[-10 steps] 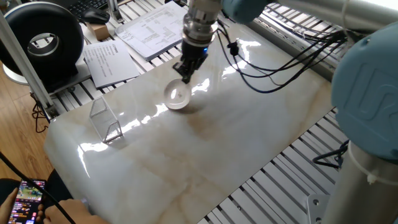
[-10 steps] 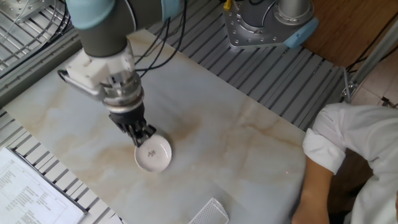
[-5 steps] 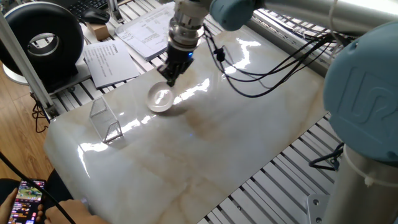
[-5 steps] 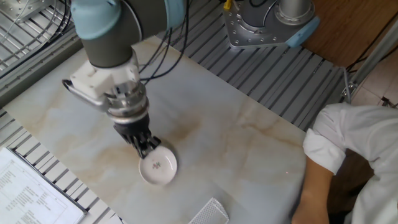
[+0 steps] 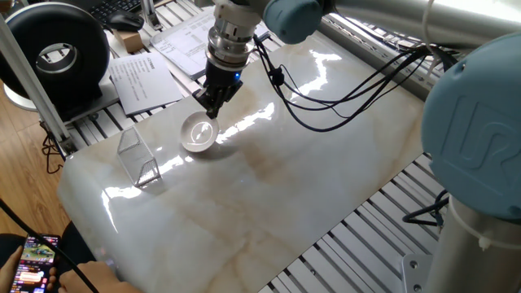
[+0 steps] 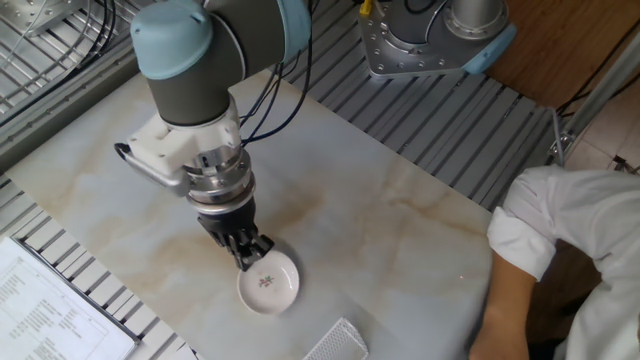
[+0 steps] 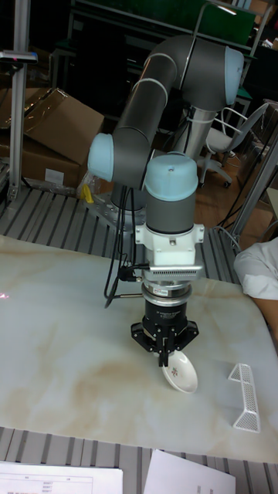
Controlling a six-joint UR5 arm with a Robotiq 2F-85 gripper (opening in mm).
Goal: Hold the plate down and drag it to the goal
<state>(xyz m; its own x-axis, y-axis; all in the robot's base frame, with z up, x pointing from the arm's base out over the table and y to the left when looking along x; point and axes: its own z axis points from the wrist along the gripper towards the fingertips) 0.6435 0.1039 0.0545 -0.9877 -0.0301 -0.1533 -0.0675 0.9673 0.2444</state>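
The pincer (image 6: 250, 257), its fingers drawn together into one tip and gripping the plate, holds it up by the rim on the side away from the goal. The plate hangs above the counter (image 5: 269, 187) toward the paper-strewn edge, with the goal (image 5: 137, 158) near but apart, close to the counter's corner. Gripping so far off-centre, the tip could tip the glossy plate or slide off its rim, or the plate may swivel and miss the bracket's opening.
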